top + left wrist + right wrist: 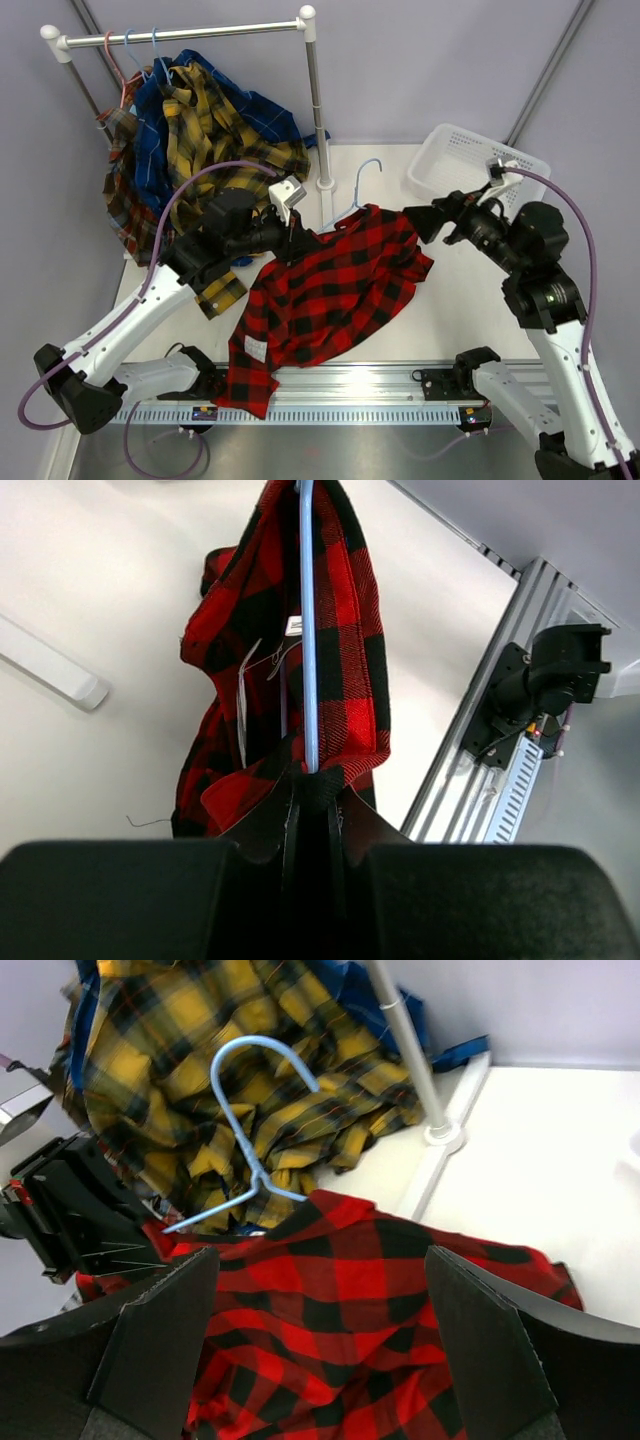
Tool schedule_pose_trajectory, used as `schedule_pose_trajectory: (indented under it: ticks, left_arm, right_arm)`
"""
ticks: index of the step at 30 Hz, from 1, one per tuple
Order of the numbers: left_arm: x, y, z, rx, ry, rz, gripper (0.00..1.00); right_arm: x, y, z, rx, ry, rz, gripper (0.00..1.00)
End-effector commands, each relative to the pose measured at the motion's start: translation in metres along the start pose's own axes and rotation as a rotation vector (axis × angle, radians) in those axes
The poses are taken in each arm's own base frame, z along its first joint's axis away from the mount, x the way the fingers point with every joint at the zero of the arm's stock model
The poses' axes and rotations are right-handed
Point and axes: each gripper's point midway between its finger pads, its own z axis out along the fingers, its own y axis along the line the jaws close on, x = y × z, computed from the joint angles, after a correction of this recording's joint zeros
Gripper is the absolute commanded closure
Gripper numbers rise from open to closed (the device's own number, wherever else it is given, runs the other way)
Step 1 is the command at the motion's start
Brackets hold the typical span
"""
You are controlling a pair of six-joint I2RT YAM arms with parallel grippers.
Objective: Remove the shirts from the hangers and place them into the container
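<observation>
Pinching red-and-black shirt (pixel 330 290) and blue hanger (pixel 308 630), left tool (pixel 312 780), arm outstretched; right tool (pixel 320 1260) wide over shirt

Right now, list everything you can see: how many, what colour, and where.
red shirt: one, red-and-black check, spread mid-table, its hem over the near edge
hanger: one, light blue, inside the red shirt, hook sticking out
yellow shirt: one, yellow-and-black, hung at the rail
blue shirt: one, blue with pale lines, hung at the rail
brown shirt: one, brown-red plaid, far left under the rail
rail hangers: three seen, one pink, two light blue
rail: one, metal, white caps, back left
basket: one, white, back right
table: one, white
left tool: shut on the hanger and shirt
right tool: open, over the red shirt
</observation>
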Motion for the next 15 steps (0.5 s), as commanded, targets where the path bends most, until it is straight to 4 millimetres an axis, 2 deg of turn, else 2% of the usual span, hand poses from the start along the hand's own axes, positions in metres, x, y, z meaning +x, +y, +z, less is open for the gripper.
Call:
schedule_pose_trajectory:
  ticks: [1, 6, 7, 8, 9, 10, 11, 12, 14, 15]
  left_arm:
    - [-0.037, -0.002, -0.008, -0.024, -0.151, 0.061, 1.0]
    - [-0.033, 0.002, -0.007, -0.042, -0.146, 0.063, 1.0]
    - [-0.032, 0.003, -0.007, -0.046, -0.144, 0.065, 1.0]
    - [-0.031, 0.004, -0.006, -0.047, -0.14, 0.064, 1.0]
    - [-0.029, 0.004, -0.005, -0.046, -0.136, 0.061, 1.0]
    - [-0.029, 0.004, -0.004, -0.045, -0.132, 0.058, 1.0]
    - [-0.028, 0.005, -0.003, -0.045, -0.13, 0.057, 1.0]
    - [-0.027, 0.005, -0.003, -0.044, -0.128, 0.055, 1.0]
    - [-0.027, 0.003, -0.004, -0.039, -0.13, 0.056, 1.0]
    - [-0.027, 0.003, -0.004, -0.039, -0.129, 0.056, 1.0]
  right_arm:
    - [-0.022, 0.017, 0.024, -0.046, -0.053, -0.059, 0.06]
    - [-0.007, 0.022, 0.066, -0.057, -0.005, -0.064, 0.07]
    - [-0.002, 0.031, 0.071, -0.079, 0.009, -0.078, 0.07]
    - [-0.007, 0.035, 0.076, -0.076, -0.001, -0.088, 0.08]
    - [-0.001, 0.035, 0.088, -0.073, 0.023, -0.094, 0.11]
    - [0.003, 0.045, 0.093, -0.099, 0.034, -0.108, 0.13]
    - [-0.006, 0.053, 0.096, -0.108, 0.018, -0.12, 0.15]
    - [0.002, 0.054, 0.107, -0.105, 0.043, -0.127, 0.19]
    - [-0.002, 0.066, 0.115, -0.119, 0.041, -0.151, 0.2]
    - [0.003, 0.068, 0.122, -0.12, 0.052, -0.156, 0.21]
